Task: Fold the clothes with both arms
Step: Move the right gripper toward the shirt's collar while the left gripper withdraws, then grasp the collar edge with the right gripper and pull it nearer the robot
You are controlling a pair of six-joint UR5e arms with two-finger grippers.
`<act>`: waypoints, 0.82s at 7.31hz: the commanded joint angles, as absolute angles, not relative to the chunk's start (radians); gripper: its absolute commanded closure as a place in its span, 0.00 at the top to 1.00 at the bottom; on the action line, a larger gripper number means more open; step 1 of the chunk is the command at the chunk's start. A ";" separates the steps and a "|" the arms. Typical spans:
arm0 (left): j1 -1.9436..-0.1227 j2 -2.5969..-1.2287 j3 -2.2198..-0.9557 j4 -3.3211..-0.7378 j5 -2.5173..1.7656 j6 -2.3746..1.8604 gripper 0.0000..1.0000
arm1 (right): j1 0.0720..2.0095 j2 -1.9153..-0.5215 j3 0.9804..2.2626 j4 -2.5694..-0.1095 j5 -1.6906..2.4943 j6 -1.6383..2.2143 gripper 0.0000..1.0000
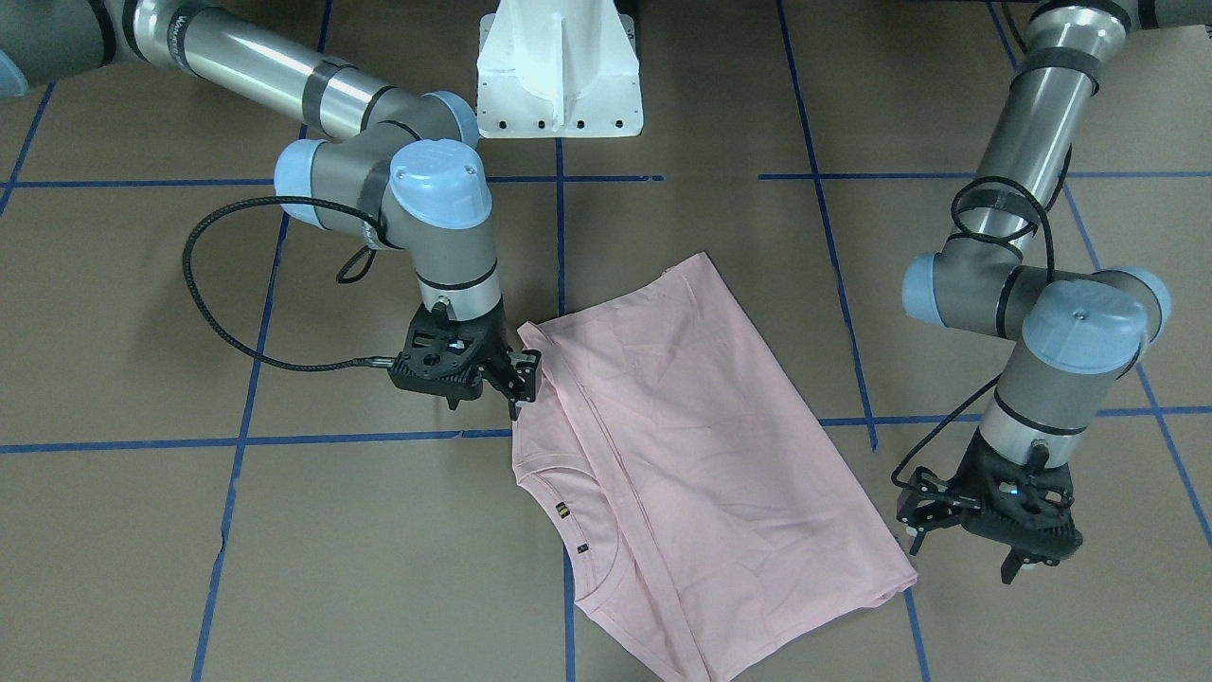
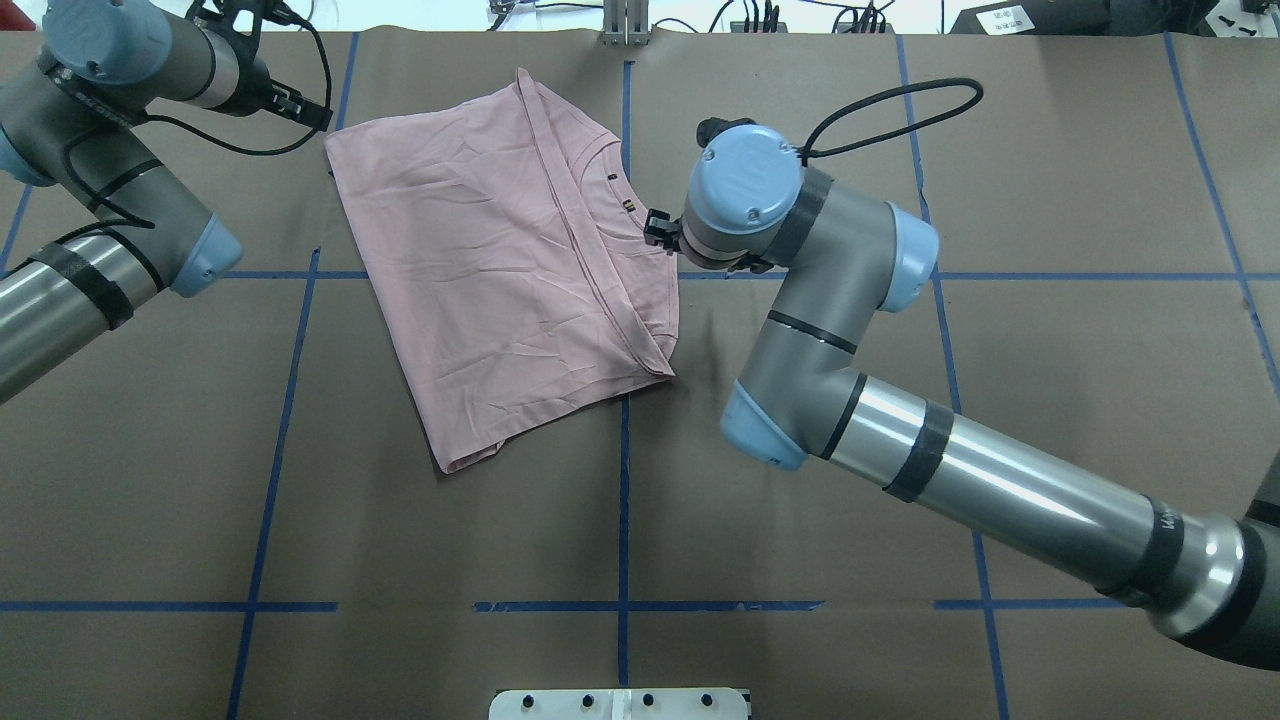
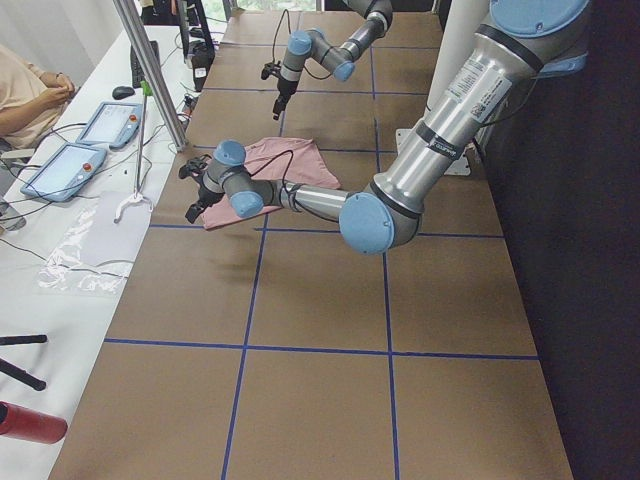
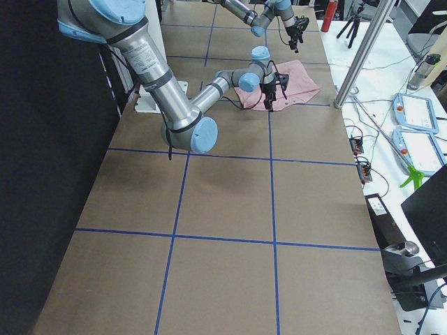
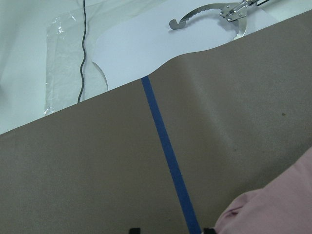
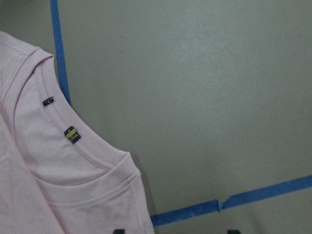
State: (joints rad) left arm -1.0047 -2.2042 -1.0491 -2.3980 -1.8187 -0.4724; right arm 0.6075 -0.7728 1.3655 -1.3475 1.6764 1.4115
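The pale pink T-shirt (image 1: 682,455) lies folded on the brown table, its ribbed neck (image 6: 92,156) and small dark tags showing. My right gripper (image 1: 523,384) hovers at the shirt's edge beside the neck, also seen from overhead (image 2: 658,232). In its wrist view the right gripper (image 6: 175,232) is open, fingertips wide apart, with the shirt's edge by one of them. My left gripper (image 1: 964,557) is open off the shirt's far corner, holding nothing. Its wrist view shows the left gripper (image 5: 171,231) over blue tape, with a shirt corner (image 5: 273,204) beside it.
The white pedestal base (image 1: 559,85) stands behind the shirt. Blue tape lines (image 2: 622,480) grid the table. Past the far table edge lie a plastic sheet (image 5: 73,73) and a metal tool (image 5: 209,12). A white side table with tablets (image 3: 70,160) runs alongside.
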 commanded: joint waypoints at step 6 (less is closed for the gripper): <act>-1.005 -2.203 -1.052 -2.401 -1.819 -0.472 1.00 | 0.522 -0.733 1.290 -1.355 1.626 1.424 0.48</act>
